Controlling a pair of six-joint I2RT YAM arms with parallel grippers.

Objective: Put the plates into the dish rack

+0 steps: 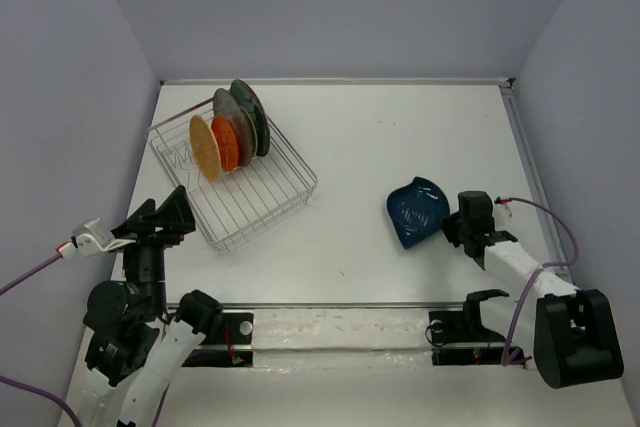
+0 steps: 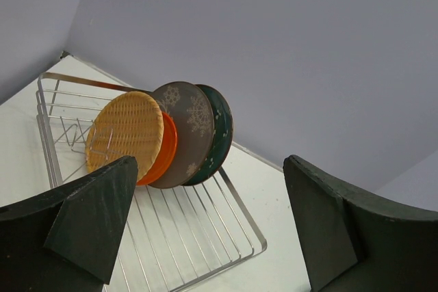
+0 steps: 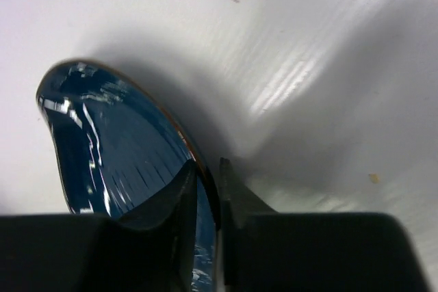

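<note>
Blue plate (image 1: pixel 416 213) rim pinched by R gripper (image 3: pixel 209 169) (jaws nearly closed), L gripper (image 2: pixel 211 169) spread wide, empty, near rack (image 1: pixel 255 209)

In the square silver wire dish rack (image 2: pixel 246 213), the tan woven-textured plate (image 2: pixel 126 131) covers most of the orange plate (image 2: pixel 166 152), and the grey snowflake-print plate (image 2: pixel 188 124) leaves only a crescent of the large teal plate (image 2: pixel 223 128). The left gripper (image 2: pixel 210 169) blocks the rack's near side with its fingers (image 2: pixel 89 223). The dark blue leaf-shaped plate (image 3: pixel 102 141) runs out of view behind the right gripper (image 3: pixel 207 169), its surface blurred.
</note>
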